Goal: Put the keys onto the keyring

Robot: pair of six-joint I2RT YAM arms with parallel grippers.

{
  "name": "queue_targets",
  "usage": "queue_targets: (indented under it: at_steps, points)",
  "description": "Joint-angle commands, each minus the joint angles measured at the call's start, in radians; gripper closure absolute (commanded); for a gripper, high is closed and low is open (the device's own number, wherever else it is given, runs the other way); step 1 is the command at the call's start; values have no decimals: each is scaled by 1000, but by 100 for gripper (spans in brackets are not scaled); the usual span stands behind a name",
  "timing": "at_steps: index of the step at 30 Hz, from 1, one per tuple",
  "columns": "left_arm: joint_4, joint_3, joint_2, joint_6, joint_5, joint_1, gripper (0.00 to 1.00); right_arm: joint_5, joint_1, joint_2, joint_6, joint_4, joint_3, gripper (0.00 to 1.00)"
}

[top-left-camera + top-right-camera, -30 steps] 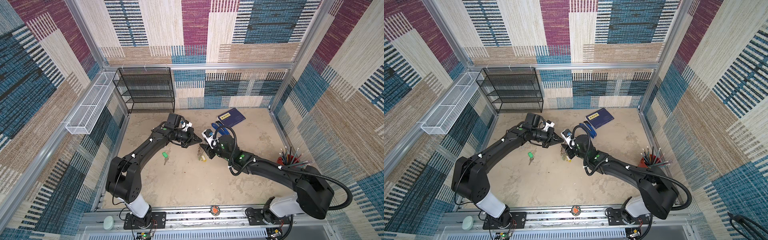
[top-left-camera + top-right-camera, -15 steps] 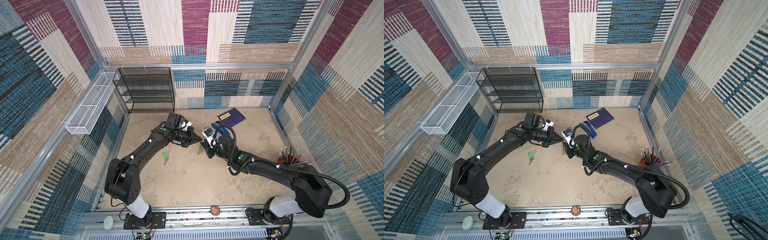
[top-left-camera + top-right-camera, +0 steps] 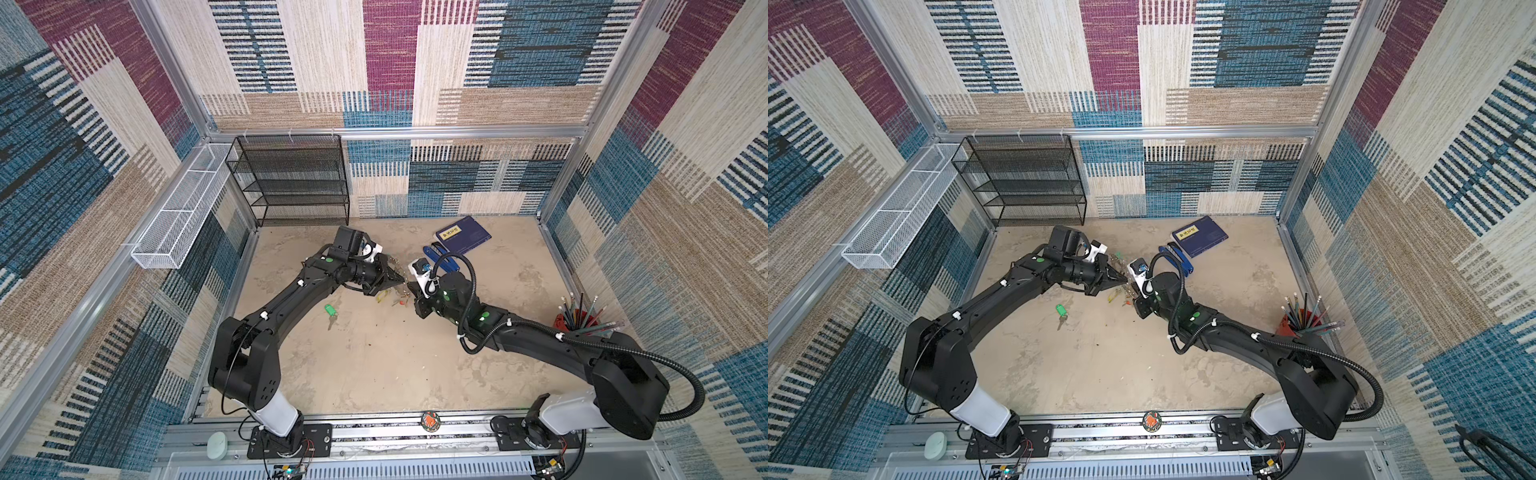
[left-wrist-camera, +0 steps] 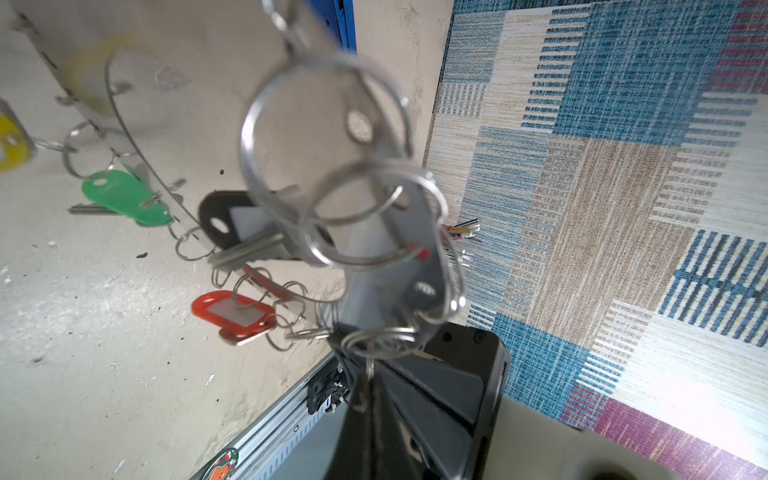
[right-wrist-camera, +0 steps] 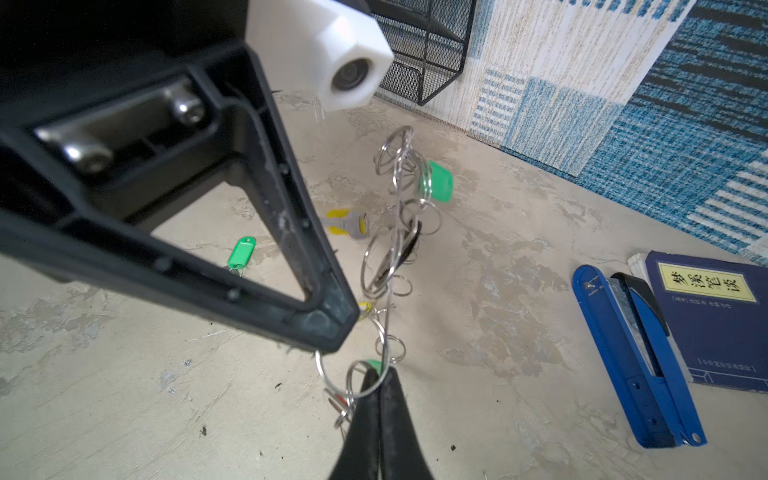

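Observation:
The keyring (image 3: 394, 292) (image 3: 1120, 292) hangs above the floor between both grippers. It is a large open wire hoop strung with split rings and green, yellow and red tags, and shows edge-on in the right wrist view (image 5: 395, 249). My left gripper (image 3: 401, 279) (image 4: 368, 374) is shut on its rim. My right gripper (image 3: 411, 291) (image 5: 378, 374) is shut on the rim close beside the left gripper's tips, among small rings. A green-tagged key (image 3: 329, 309) (image 5: 241, 252) lies loose on the floor below the left arm. A black-tagged key (image 4: 224, 220) shows behind the hoop; whether it is attached I cannot tell.
A blue stapler (image 3: 442, 259) and a blue book (image 3: 463, 235) lie at the back right. A red cup of pencils (image 3: 577, 320) stands by the right wall. A black mesh shelf (image 3: 291, 183) and a white wire basket (image 3: 183, 208) are at the back left.
The right gripper's jaws have closed onto the keyring's rim, close to the left gripper's tips. The left arm has barely moved.

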Motion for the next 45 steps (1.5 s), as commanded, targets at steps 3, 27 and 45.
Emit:
queue_targets:
  at_steps: [3,27,45]
  points:
    - [60,-12,-9,-12,53,-2,100,20,0,-9,3,8,-11,100]
    - [61,-20,-16,-21,31,-3,100,86,44,14,-7,21,29,47]
    - [-420,297,103,556,-28,6,100,-220,-139,-242,134,-69,-40,26]
